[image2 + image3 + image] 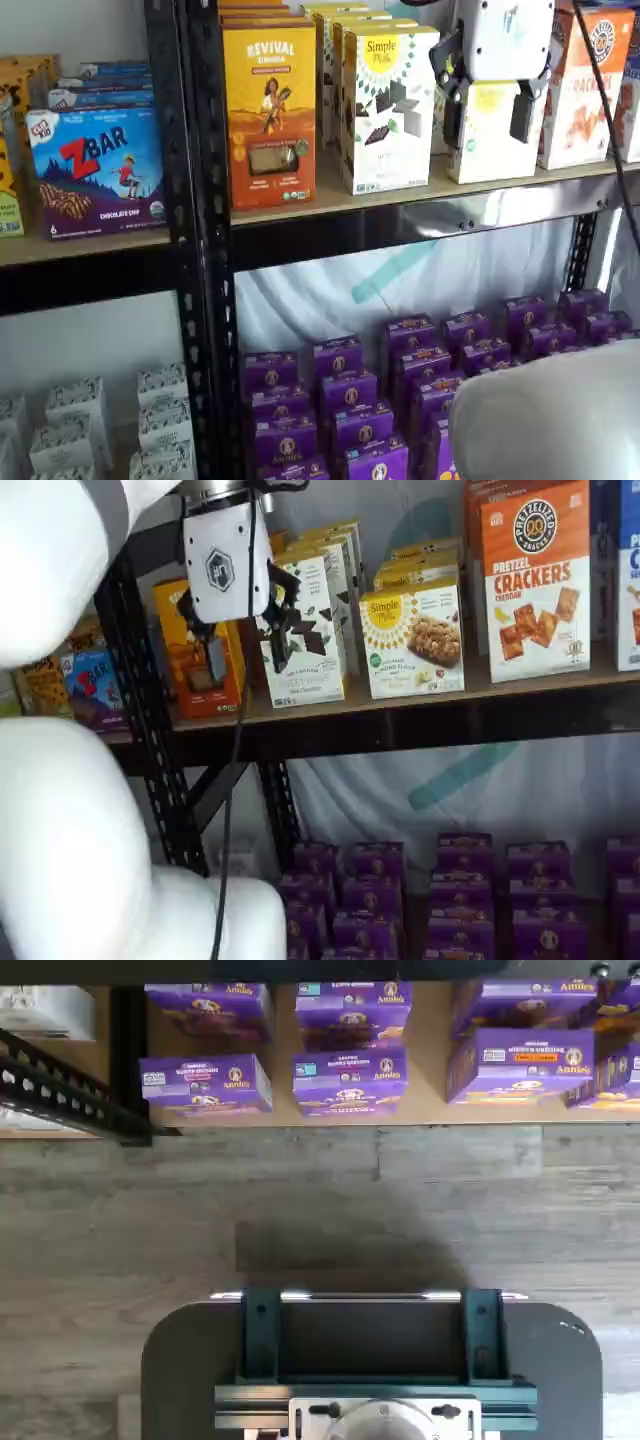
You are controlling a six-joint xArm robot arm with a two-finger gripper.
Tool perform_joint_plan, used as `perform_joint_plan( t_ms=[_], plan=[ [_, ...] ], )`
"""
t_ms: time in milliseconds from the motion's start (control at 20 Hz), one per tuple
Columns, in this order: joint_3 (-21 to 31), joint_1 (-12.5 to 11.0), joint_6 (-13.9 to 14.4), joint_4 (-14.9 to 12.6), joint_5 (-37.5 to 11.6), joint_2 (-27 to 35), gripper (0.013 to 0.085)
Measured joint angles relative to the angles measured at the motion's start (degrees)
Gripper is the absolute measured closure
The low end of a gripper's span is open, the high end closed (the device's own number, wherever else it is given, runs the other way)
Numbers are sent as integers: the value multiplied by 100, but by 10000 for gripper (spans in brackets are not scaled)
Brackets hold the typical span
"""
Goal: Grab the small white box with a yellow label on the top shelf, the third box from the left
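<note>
The small white box (486,160) stands on the top shelf (330,200), between a taller white box and an orange box. In a shelf view my gripper (487,132) hangs in front of it and hides its upper part. The box shows in full, with its round yellow label, in a shelf view (415,630), where my gripper (247,665) appears well left of it and off the shelf (500,695). The two black fingers stand apart with a plain gap and hold nothing. The wrist view shows neither the box nor the fingers.
An orange-yellow Revival box (268,110) and a taller white box with chocolate squares (388,105) stand left of the target. An orange pretzel cracker box (535,580) stands right. Purple boxes (350,1080) fill the bottom level. A black upright (195,250) bounds the bay. My white arm (70,830) fills the left.
</note>
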Motion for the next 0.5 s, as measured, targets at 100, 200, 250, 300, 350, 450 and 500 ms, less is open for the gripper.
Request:
perform_joint_plan(
  t_ms=[100,200,250,300,350,450,500],
  plan=[
    [185,103,50,-122,-284,-199,130],
    [251,99,47,-128,-315,-250,130],
    [283,88,39,-125,-325,-276,130],
    [307,85,35,-126,-333,-294,130],
    [326,80,29,-129,-340,-306,130],
    [369,64,1,-164,-375,-327,130],
    [386,46,-23,-185,-396,-331,130]
  ],
)
